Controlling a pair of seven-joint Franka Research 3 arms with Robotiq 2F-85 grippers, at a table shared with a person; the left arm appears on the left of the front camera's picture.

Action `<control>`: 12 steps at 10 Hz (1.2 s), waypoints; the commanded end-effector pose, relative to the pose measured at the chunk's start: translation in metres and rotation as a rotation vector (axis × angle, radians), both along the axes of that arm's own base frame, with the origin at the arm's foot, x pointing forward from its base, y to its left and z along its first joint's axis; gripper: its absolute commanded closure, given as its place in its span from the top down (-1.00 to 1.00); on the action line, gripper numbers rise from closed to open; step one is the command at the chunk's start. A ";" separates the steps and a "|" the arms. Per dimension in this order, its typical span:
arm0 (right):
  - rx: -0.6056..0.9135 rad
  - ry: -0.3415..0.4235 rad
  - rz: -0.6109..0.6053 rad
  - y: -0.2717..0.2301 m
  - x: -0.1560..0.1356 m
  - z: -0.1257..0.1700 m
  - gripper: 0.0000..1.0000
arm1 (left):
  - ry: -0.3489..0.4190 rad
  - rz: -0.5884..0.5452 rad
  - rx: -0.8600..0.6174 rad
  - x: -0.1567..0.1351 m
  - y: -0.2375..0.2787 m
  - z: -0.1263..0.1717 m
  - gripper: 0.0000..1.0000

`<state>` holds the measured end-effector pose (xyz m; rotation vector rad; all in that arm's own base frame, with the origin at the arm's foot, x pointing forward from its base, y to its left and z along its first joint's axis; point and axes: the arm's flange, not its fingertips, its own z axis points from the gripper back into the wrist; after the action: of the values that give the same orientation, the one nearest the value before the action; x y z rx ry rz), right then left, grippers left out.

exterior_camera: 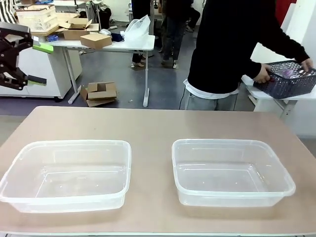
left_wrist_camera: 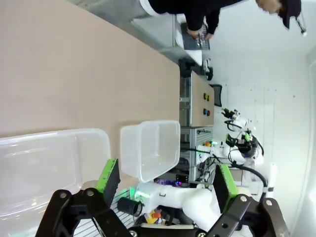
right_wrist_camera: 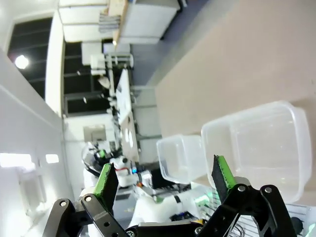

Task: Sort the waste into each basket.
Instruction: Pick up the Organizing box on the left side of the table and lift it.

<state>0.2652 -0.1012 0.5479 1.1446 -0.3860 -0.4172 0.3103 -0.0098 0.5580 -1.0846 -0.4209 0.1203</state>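
The left basket (exterior_camera: 74, 142) and the right basket (exterior_camera: 222, 141) are colourless and see-through; the table (exterior_camera: 150, 123) is plain light brown. The left gripper (left_wrist_camera: 166, 177) and the right gripper (right_wrist_camera: 164, 175) are black with bright green pads (left_wrist_camera: 109, 174); the person's top (exterior_camera: 227, 44) is black; the lattice basket (exterior_camera: 291, 81) is dark grey.

The left gripper (exterior_camera: 41, 64) is raised high at the left edge of the front view. Its black linkage is turned sideways, so the two fingers (exterior_camera: 42, 48) point toward the middle of the picture, one above the other. The wrist behind it is cut off by the frame, so the arm seems roughly level, though that is hard to judge. Its jaws stand wide apart with nothing between them, and its own wrist view agrees: the green pads (left_wrist_camera: 109, 176) are spread far to either side. The right gripper (right_wrist_camera: 164, 177), seen from its own wrist, is likewise spread wide and holds nothing, both padded fingers splayed outward.
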 end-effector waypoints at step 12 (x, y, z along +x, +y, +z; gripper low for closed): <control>-0.074 -0.004 0.094 0.007 -0.002 -0.007 1.00 | -0.061 -0.056 -0.005 -0.006 -0.009 0.010 1.00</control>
<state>0.2612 -0.0926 0.5386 1.0870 -0.3384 -0.3380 0.3005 -0.0177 0.5686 -1.0863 -0.4276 0.0648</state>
